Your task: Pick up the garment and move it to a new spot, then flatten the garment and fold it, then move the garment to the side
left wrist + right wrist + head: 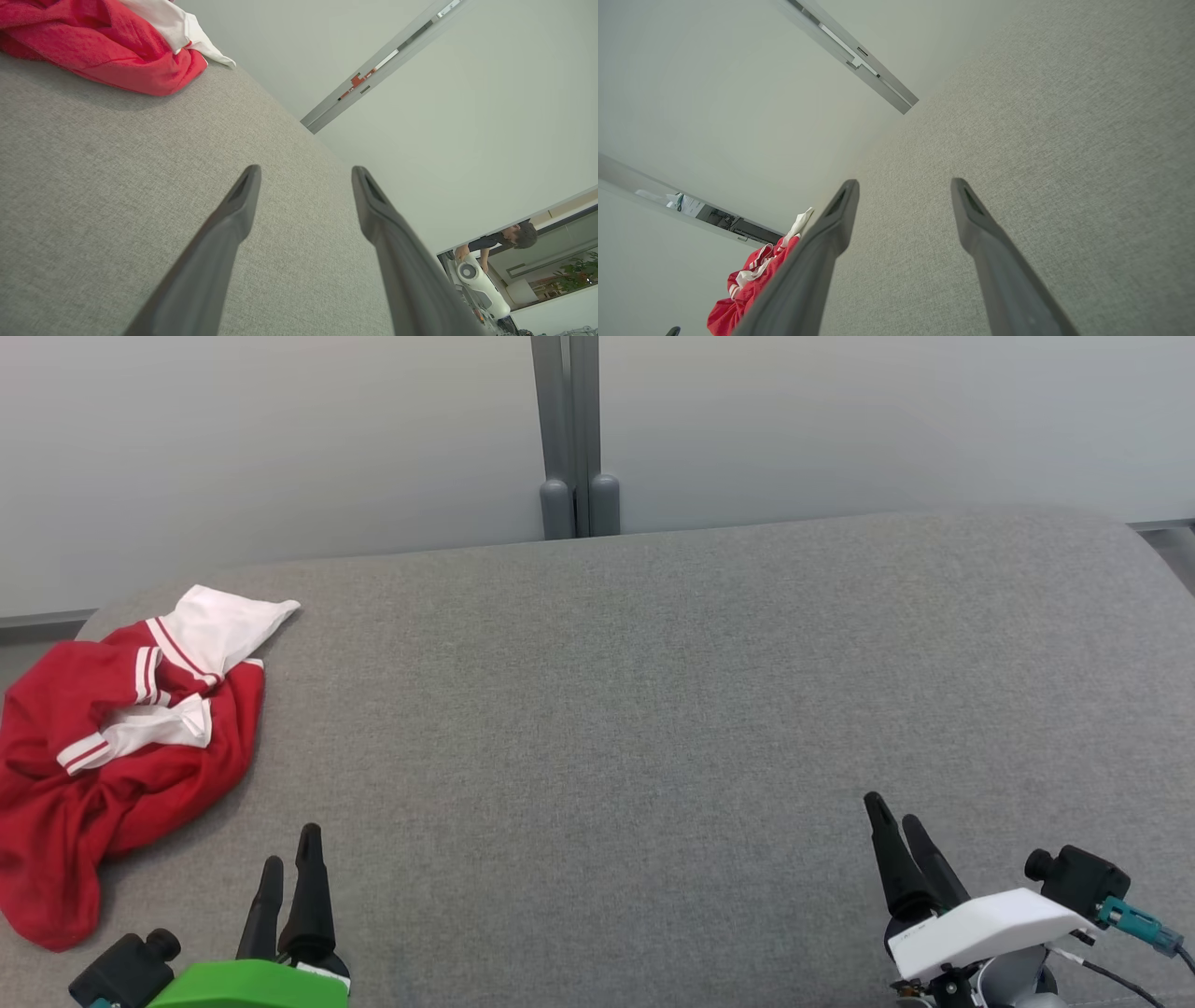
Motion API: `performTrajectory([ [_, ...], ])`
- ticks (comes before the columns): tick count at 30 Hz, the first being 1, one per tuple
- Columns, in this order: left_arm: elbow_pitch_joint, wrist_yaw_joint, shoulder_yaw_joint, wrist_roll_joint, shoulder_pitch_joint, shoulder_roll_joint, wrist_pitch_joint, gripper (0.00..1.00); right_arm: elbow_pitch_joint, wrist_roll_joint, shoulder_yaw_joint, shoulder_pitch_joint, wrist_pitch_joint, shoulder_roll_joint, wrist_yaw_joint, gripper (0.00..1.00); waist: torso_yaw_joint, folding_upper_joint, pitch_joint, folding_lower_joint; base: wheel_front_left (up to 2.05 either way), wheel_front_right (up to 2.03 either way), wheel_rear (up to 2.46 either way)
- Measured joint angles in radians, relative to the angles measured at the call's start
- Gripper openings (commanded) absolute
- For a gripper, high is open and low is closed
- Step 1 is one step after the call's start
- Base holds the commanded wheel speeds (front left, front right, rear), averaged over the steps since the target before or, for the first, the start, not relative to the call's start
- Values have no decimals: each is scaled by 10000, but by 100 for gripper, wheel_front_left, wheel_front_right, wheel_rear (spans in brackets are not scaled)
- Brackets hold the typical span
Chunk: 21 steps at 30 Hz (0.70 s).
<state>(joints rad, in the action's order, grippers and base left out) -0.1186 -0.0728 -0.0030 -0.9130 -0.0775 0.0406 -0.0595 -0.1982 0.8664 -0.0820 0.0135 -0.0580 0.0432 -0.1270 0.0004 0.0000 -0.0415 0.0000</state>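
The garment (112,747), red w/ white striped trim, is seen crumpled at the left edge of the grey padded surface (653,709), not yet picked up. The left gripper (290,847) and right gripper (892,810) are both spread wide w/ nothing held, parked low at the near edge, prob. so the middle is kept free for laying out. The left one is placed nearer the garment, not touching.

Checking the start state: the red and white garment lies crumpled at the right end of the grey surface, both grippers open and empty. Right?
Wrong end: the head view shows the garment crumpled at the left end of the grey surface. The left gripper and right gripper are open and empty.
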Motion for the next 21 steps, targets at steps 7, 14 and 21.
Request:
performTrajectory([
  [7,374,318,-307,1127,-199,8,-224,100,238,-842,-90,262,-232,4,-2,100,50,0,-150,0,0,0,0],
  [14,474,387,-612,1971,-400,13,-437,100,412,-1728,-351,436,-426,4,-2,100,90,0,-230,0,0,0,0],
  [21,531,568,-830,2880,-515,17,-650,100,529,-2416,-445,535,-642,10,-2,100,111,0,-250,0,0,0,0],
])
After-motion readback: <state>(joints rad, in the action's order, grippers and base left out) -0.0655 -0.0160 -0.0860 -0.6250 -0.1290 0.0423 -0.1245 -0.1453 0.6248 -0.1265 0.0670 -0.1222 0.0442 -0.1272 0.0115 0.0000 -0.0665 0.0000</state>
